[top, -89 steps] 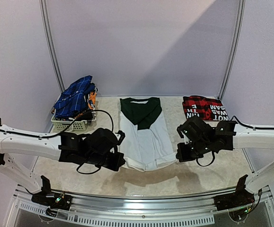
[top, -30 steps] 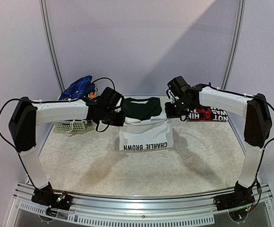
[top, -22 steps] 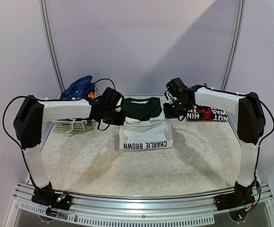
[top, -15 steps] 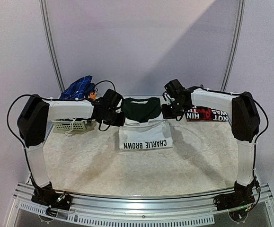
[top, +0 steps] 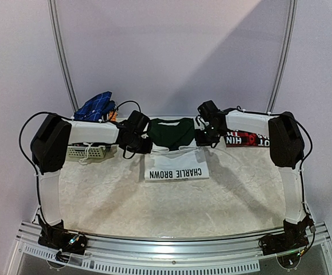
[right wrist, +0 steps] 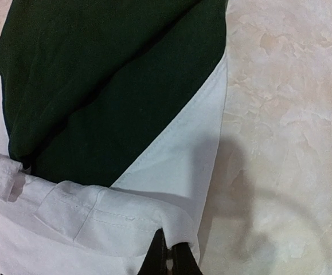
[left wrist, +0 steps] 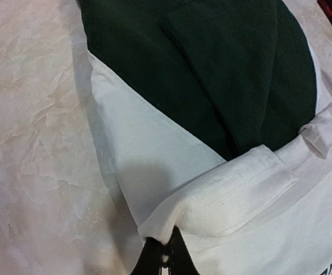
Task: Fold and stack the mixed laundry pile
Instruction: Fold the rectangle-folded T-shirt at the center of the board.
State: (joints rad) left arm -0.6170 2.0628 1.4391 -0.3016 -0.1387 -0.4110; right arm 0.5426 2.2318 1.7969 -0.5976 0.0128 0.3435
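Both arms just hauled the white T-shirt (top: 176, 163) near hem over to the far side. It's half-folded mid-table (top: 246, 195), CHARLIE BROWN print now up. Left gripper (left wrist: 164, 258) and right gripper (right wrist: 168, 255) are clamped tight, each pinching a hem corner. Release looks due, then stacking with the plaid shirt (top: 249, 138) at far right.

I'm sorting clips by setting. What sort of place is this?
Probably a robotics lab or test booth, not a home: a metal rail carrying the arm bases, plain lilac walls with bare poles, and a white T-shirt staged on a marbled tabletop.
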